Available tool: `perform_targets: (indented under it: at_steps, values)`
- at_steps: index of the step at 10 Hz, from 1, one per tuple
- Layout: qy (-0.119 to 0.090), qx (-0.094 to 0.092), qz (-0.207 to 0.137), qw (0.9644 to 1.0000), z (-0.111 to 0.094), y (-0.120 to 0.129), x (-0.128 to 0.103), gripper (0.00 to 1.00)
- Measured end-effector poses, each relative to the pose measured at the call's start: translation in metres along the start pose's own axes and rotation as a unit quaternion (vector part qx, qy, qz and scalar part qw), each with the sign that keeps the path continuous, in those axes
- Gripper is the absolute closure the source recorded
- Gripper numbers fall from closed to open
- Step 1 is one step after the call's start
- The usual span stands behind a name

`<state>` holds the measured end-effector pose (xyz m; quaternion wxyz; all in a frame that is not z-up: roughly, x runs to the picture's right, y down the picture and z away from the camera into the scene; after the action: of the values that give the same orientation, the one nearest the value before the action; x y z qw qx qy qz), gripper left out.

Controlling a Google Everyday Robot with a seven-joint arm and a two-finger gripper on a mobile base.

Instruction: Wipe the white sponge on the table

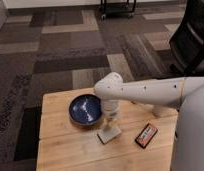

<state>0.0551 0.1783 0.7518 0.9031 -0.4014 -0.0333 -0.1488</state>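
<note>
Nearest on the bench (65, 150), toward the right, lies a dark-and-orange packet (146, 135). Left of it, mid-bench, the white sponge (109, 133) lies flat with the claw (111, 122) directly above it; whether the claw is pinching it I cannot tell. Good wiping probably means steady downward pressure, flat strokes over bare wood, steering clear of the blue bowl (85, 110) just beyond.

Soft even indoor light, whole frame blurry, faint shadow under gripper (111, 122) on table (70, 150).

end effector (111, 121) on white sponge (109, 134), table (60, 150)
</note>
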Motion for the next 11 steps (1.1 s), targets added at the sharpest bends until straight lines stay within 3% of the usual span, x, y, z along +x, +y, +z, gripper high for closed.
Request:
perform_targets:
  at_steps: [1, 3, 4, 6, 7, 10, 11]
  values:
    - [0.0, 0.0, 0.0, 1.0, 0.0, 0.0001, 0.0002, 0.84]
    - [0.0, 0.0, 0.001, 1.0, 0.0001, 0.0003, 0.0007, 0.99]
    - [0.0, 0.0, 0.001, 1.0, 0.0001, 0.0003, 0.0007, 0.98]
    - [0.0, 0.0, 0.001, 1.0, 0.0001, 0.0003, 0.0008, 0.79]
    - [0.0, 0.0, 0.001, 1.0, 0.0001, 0.0003, 0.0009, 0.63]
    - [0.0, 0.0, 0.001, 1.0, 0.0001, 0.0003, 0.0008, 0.27]
    - [0.0, 0.0, 0.001, 1.0, 0.0001, 0.0003, 0.0008, 0.2]
